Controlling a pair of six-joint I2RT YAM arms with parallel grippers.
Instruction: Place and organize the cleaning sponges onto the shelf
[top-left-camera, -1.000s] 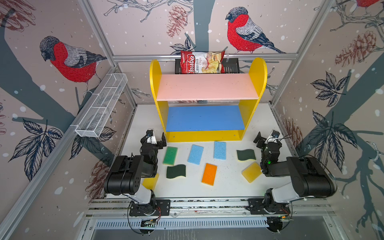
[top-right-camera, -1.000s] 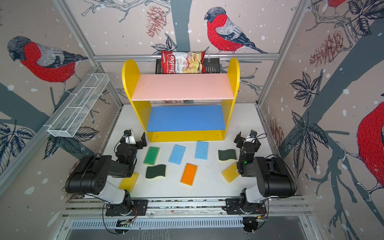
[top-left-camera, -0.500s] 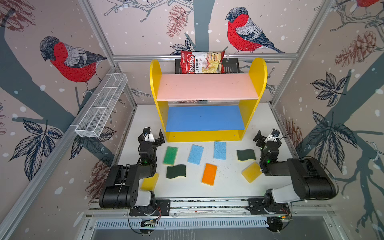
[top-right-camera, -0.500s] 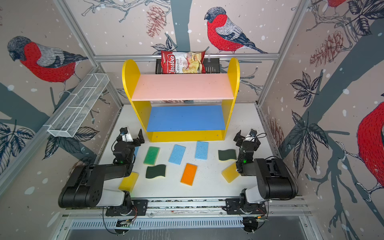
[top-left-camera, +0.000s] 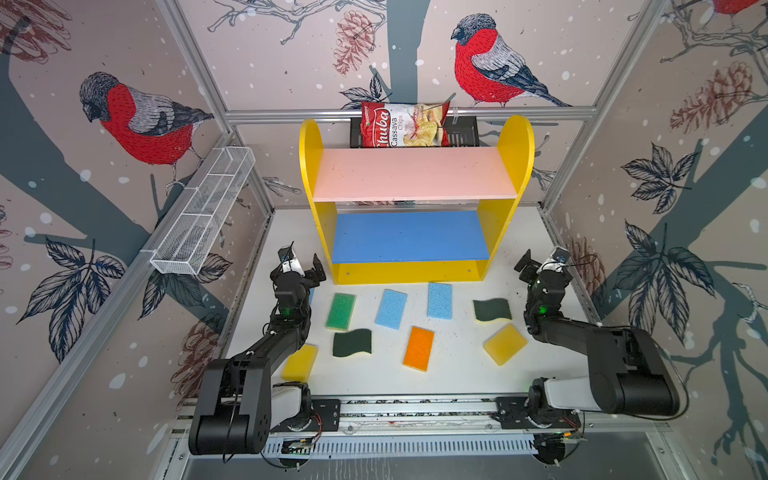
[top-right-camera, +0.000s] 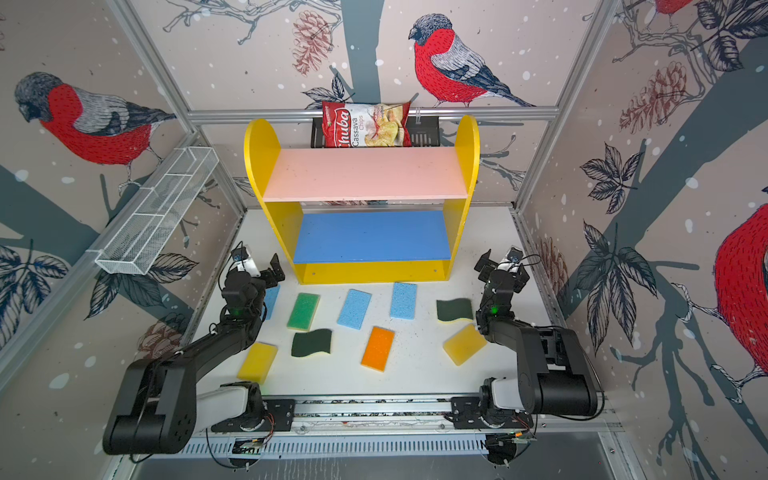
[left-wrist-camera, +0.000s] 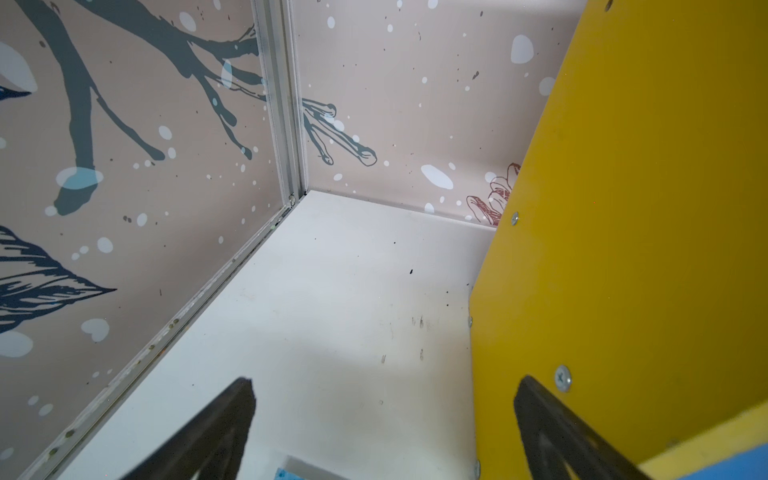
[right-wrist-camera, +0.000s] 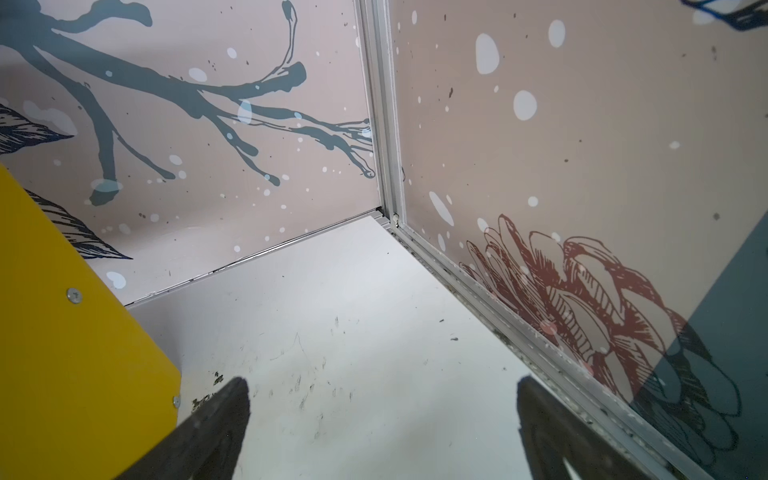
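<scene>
While the left tool (top-left-camera: 297, 272) and right tool (top-left-camera: 542, 270) hang spread wide and empty, the cleaning sponges (top-left-camera: 390, 308) lie scattered on the tabletop (top-left-camera: 457, 365) before the shelf (top-left-camera: 409, 272), probably light and squashy, best pinched across their narrow width.

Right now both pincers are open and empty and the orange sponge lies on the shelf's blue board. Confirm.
Wrong: the orange sponge lies on the white table before the shelf, not on its blue board; both top views show it. Left pincer and right pincer are open and empty.
</scene>
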